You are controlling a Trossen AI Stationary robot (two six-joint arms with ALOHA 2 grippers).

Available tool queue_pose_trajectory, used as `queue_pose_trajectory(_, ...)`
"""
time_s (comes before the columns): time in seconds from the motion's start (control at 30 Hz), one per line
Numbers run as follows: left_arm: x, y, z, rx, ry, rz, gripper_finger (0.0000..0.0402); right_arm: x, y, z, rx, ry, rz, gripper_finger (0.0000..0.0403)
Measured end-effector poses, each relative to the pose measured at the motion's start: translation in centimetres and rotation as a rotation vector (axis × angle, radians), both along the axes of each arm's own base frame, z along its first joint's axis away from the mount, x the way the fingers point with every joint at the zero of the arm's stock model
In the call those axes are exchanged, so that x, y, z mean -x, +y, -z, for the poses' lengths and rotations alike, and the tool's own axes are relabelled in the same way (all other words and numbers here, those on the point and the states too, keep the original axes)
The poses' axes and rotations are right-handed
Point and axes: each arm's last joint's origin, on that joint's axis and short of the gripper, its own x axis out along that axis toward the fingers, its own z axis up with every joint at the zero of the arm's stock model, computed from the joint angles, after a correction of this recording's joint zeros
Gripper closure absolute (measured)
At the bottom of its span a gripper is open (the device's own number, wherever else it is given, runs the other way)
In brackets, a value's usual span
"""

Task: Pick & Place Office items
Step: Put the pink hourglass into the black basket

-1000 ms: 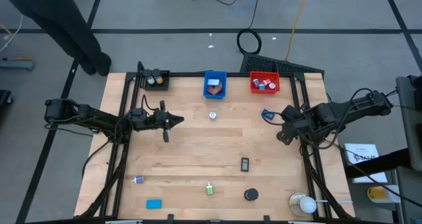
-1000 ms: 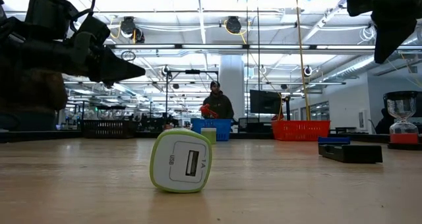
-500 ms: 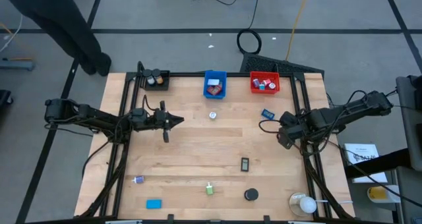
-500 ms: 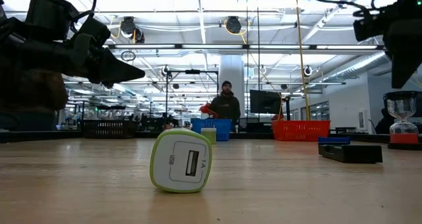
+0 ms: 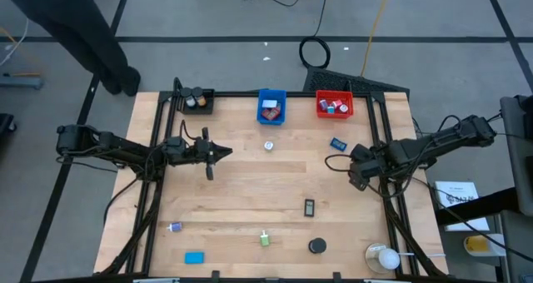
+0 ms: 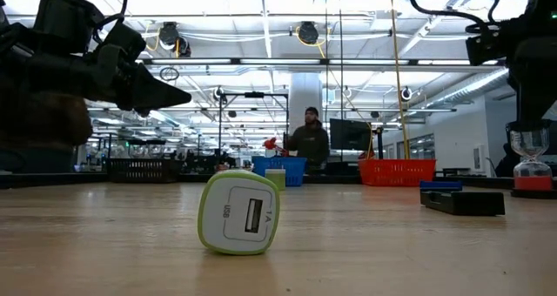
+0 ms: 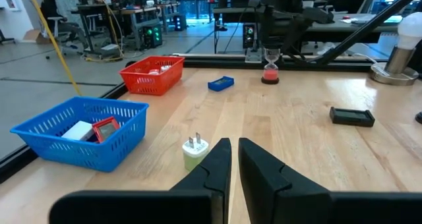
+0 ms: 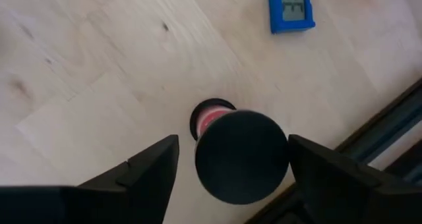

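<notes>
A small hourglass point(image 8: 241, 155) with black caps and red sand stands upright on its lower cap point(image 6: 526, 187) near the table's right edge. My right gripper point(image 8: 234, 161) hangs open over it, pointing down, one finger on either side of the top cap without touching. In the high view the right gripper point(image 5: 356, 173) hides the hourglass. My left gripper point(image 7: 234, 165) hovers shut and empty above the table's left middle, level, pointing right. Office items lie scattered: a blue clock point(image 8: 290, 6), a white-green charger point(image 7: 195, 151), another charger point(image 6: 239, 213), a black piece point(image 5: 309, 206).
At the far edge stand a black bin point(image 5: 198, 101), a blue bin point(image 5: 271, 106) and a red bin point(image 5: 334, 105), each with items inside. A black disc point(image 5: 316, 246), a blue block point(image 5: 194, 257) and a white round object in a clear holder point(image 5: 383, 258) lie near the front.
My right gripper has come down over the hourglass and shifted a little toward the table's near edge. The hourglass has stayed standing in place. A person in the room behind has walked to the right.
</notes>
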Motion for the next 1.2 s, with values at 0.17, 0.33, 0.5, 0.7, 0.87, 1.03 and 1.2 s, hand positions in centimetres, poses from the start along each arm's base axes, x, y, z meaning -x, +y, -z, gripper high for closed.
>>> queue_pose_trajectory(0.17, 0.0, 0.0, 0.0, 0.001, 0.0, 0.0, 0.0364, 0.0, -0.2, 1.5, -0.011, 0.007, 0.003, 0.0148)
queue_pose_trajectory(0.33, 0.0, 0.0, 0.0, 0.001, 0.0, 0.0, 0.0364, 0.1, -0.3, 3.3, -0.071, 0.026, -0.01, 0.0164)
queue_pose_trajectory(0.5, 0.0, 0.0, 0.0, 0.0, 0.0, 0.0, 0.0364, 0.1, -0.4, 3.4, -0.073, 0.035, -0.01, 0.0195)
queue_pose_trajectory(0.7, 0.0, 0.0, 0.0, 0.003, -0.001, 0.0, 0.0364, -0.2, -0.2, 3.4, -0.113, 0.006, -0.008, 0.0216)
queue_pose_trajectory(0.87, 0.0, 0.0, 0.0, 0.003, -0.001, 0.0, 0.0364, -2.1, 0.3, 2.7, -0.181, -0.177, -0.031, 0.0216)
queue_pose_trajectory(1.03, 0.0, 0.0, 0.0, -0.002, -0.002, -0.012, 0.0364, -5.5, 0.8, 0.7, -0.168, -0.318, -0.13, 0.0216)
queue_pose_trajectory(1.2, 0.0, 0.1, 0.0, -0.003, -0.002, -0.024, 0.0364, -11.1, 0.5, -0.5, -0.097, -0.313, -0.26, 0.0216)
